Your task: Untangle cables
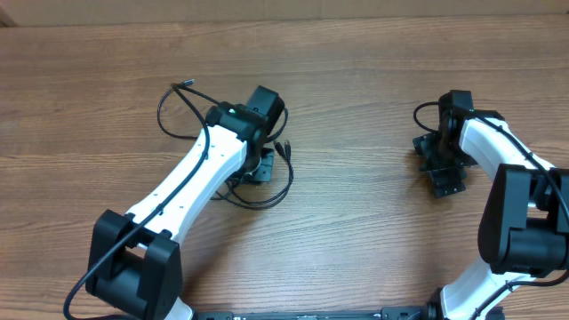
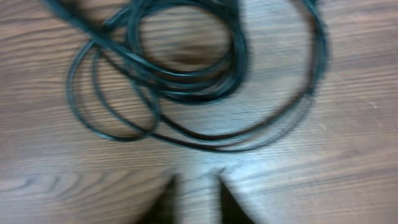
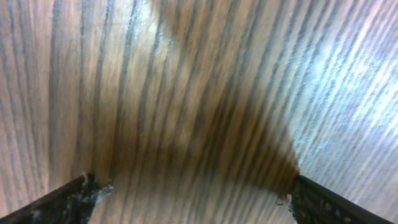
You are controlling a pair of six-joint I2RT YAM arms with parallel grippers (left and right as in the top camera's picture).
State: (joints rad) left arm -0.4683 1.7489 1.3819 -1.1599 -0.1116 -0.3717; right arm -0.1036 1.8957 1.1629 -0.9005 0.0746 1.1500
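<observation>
**Untangling barely begun: cords all in one bundle**

Thin black cables (image 2: pixel 199 96) lie looped together on the brown wood-grain table (image 1: pixel 356 249), about 9 o'clock from centre. Nothing is separated yet.
Left gripper (image 2: pixel 196 200): narrowly parted, empty, at the coil's 6 o'clock.
Right gripper (image 3: pixel 199 199): wide, empty, at 3 o'clock.
Count: one tangle, at least three plug ends (image 1: pixel 284 149); cord number unclear.
</observation>
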